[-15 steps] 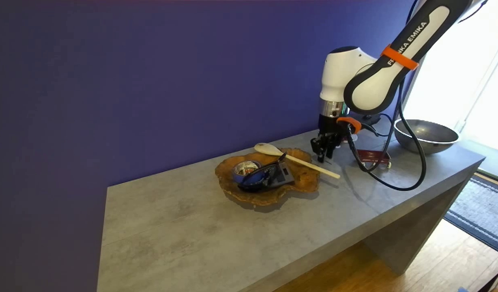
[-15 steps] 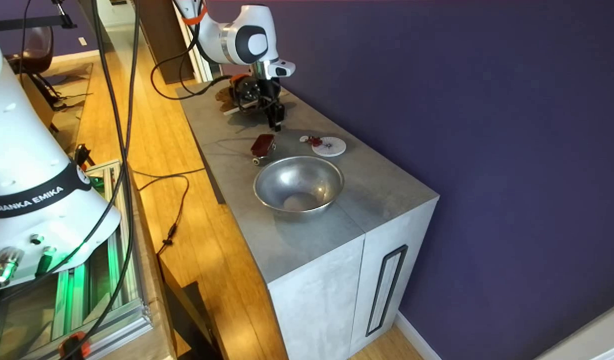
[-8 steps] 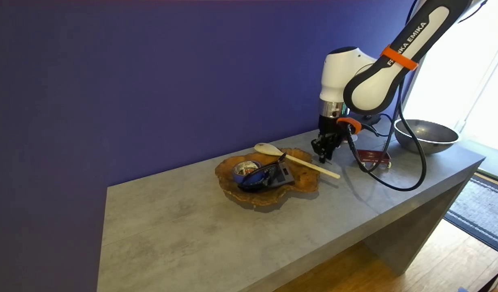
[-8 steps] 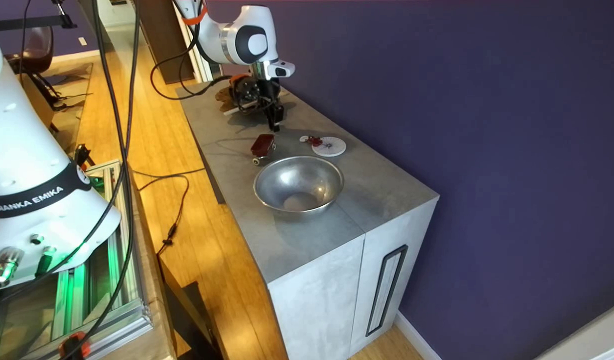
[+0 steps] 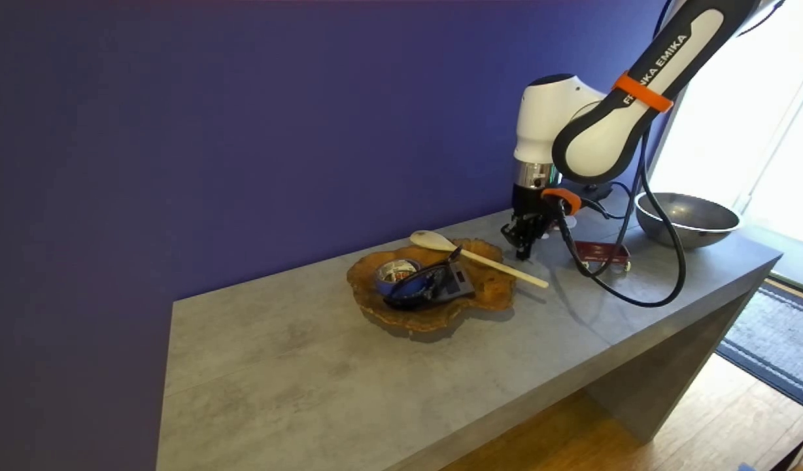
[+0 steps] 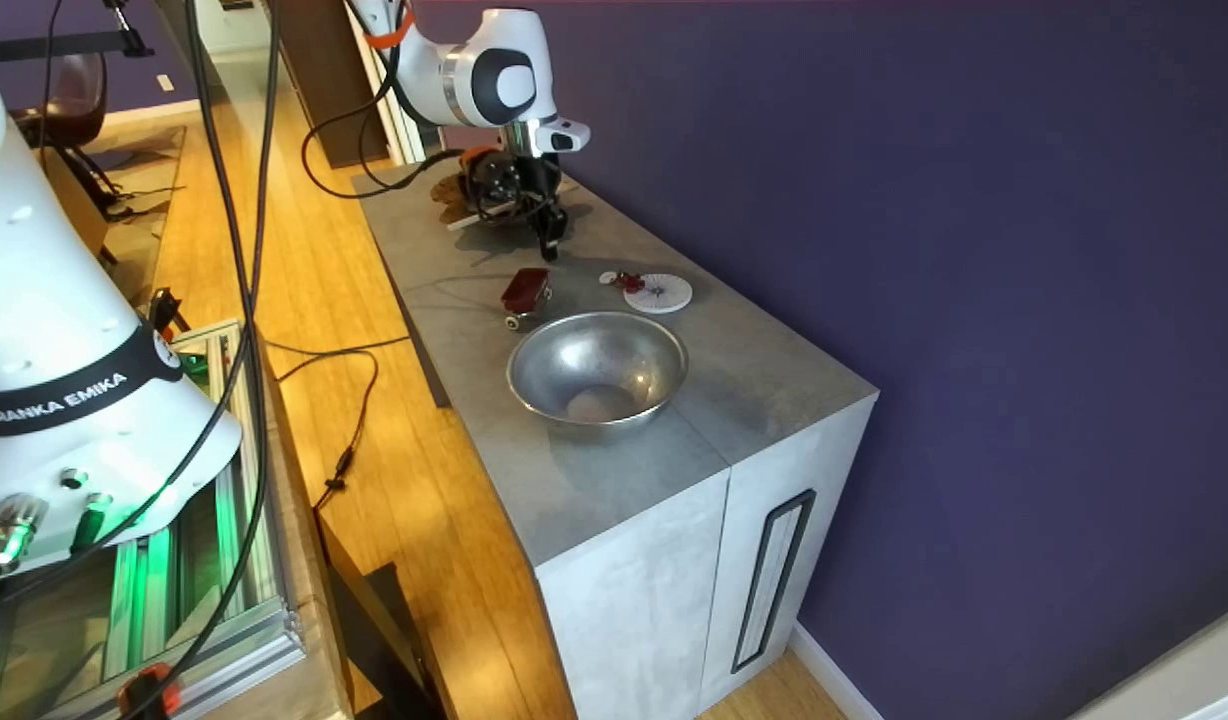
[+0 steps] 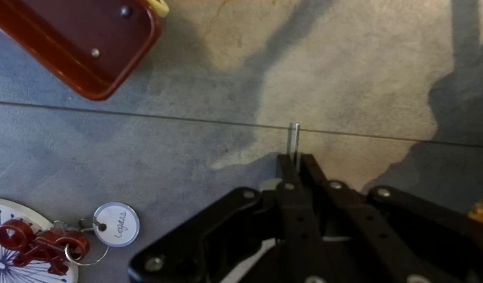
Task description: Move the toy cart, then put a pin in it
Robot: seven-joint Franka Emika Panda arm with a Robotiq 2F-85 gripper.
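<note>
The toy cart is a small dark red wagon with pale wheels. It stands upright on the grey tabletop, in both exterior views and at the upper left of the wrist view. A thin metal pin shows between my fingertips in the wrist view. My gripper is shut on the pin, with one end sticking out past the tips. In both exterior views the gripper points down close above the table, between the wooden tray and the cart. The cart's inside holds only small rivets where visible.
A steel bowl stands beyond the cart. A white round dish with a red object and tagged key ring lies near the wall. A brown wooden tray holds tape, black items and a wooden spoon.
The fingers, slightly apart a second ago, have come together on the pin. The gripper has stayed at the same height. The cart, bowl and tray have not moved.
</note>
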